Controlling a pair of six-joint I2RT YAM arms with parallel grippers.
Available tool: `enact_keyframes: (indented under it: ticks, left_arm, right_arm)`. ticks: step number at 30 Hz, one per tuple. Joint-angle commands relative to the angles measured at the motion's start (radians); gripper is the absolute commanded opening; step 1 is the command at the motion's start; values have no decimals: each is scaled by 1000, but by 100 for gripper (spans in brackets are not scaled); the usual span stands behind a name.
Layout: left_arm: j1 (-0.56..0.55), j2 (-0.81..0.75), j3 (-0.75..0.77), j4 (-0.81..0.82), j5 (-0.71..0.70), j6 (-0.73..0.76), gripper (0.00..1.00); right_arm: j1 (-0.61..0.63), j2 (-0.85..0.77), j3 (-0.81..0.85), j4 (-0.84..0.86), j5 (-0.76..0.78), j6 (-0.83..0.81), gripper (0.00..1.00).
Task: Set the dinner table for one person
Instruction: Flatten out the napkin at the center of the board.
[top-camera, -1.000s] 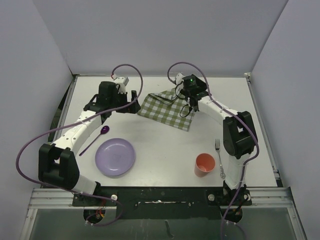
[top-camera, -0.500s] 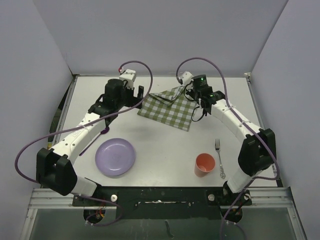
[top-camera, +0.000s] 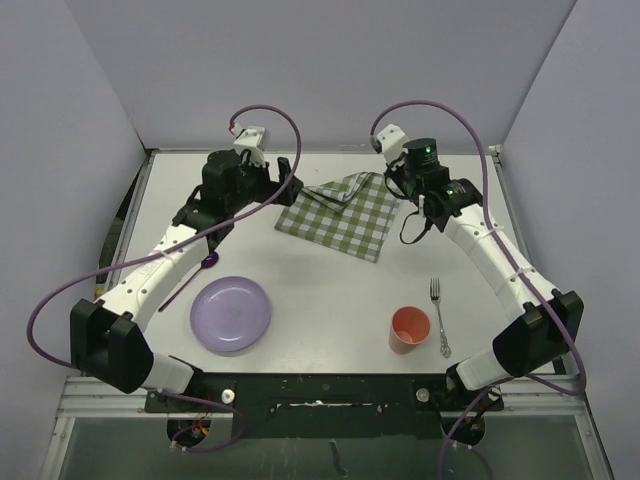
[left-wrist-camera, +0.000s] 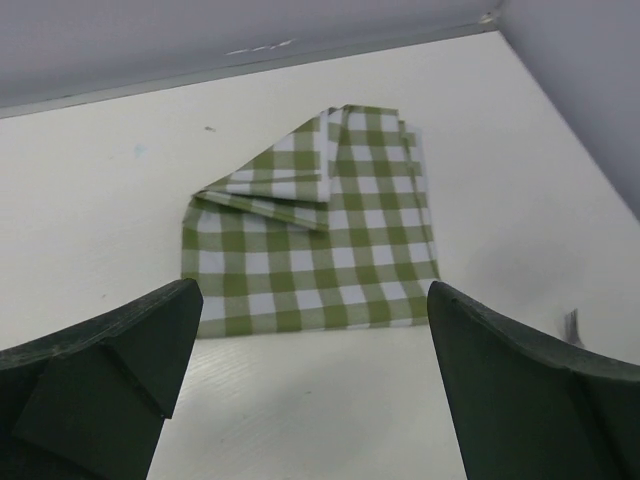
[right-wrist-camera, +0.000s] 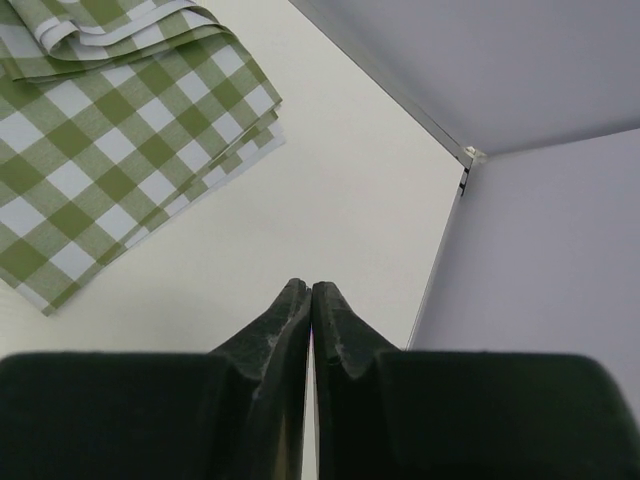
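Note:
The white dinner table (top-camera: 320, 290) holds a folded green-and-white checked cloth (top-camera: 342, 215) at the back middle. It lies flat with one corner folded over, and it also shows in the left wrist view (left-wrist-camera: 315, 250) and the right wrist view (right-wrist-camera: 110, 130). My left gripper (top-camera: 285, 178) is open and empty at the cloth's left edge, with its fingers (left-wrist-camera: 120, 350) standing wide apart above bare table. My right gripper (top-camera: 397, 183) is shut and empty (right-wrist-camera: 311, 290), just right of the cloth and not touching it.
A purple plate (top-camera: 231, 313) lies at the front left, with a purple spoon (top-camera: 190, 280) to its left. An orange cup (top-camera: 409, 328) and a fork (top-camera: 438, 315) are at the front right. Grey walls close in the back and both sides.
My right gripper has moved up, off the cloth's far corner. My left wrist has shifted a little toward the back. The cloth lies where it was.

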Motion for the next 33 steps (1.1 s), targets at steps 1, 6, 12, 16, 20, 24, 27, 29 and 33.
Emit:
enact_keyframes:
  ticks: [1, 6, 12, 16, 20, 24, 27, 29, 33]
  left_arm:
    - [3, 35, -13, 190, 184, -87, 98]
    - [-45, 149, -58, 210, 80, -247, 44]
    - [-106, 258, -60, 166, -216, -337, 6]
    - [-137, 322, -18, 170, -299, -390, 0]
    - [-205, 373, 60, 190, -309, -363, 0]
    - [-267, 434, 148, 124, -321, -410, 0]
    - [-313, 499, 220, -17, -393, -442, 0]
    - [-332, 548, 264, -125, -463, -472, 0]
    - [-321, 602, 289, -282, -556, -557, 0]
  right_arm:
    - [4, -30, 6, 19, -30, 5, 13]
    - [-3, -35, -120, 99, 3, -27, 26]
    - [-20, -30, -159, 113, 14, -34, 26]
    - [-37, -22, -130, 99, 5, -22, 26]
    - [-58, -11, -120, 89, -2, -13, 26]
    - [-80, -7, -124, 77, -34, 6, 26]
    - [-97, -11, -136, 76, -69, 23, 26]
    - [-108, -14, -153, 78, -115, 28, 26]
    - [-109, -2, -206, 88, -191, 21, 26]
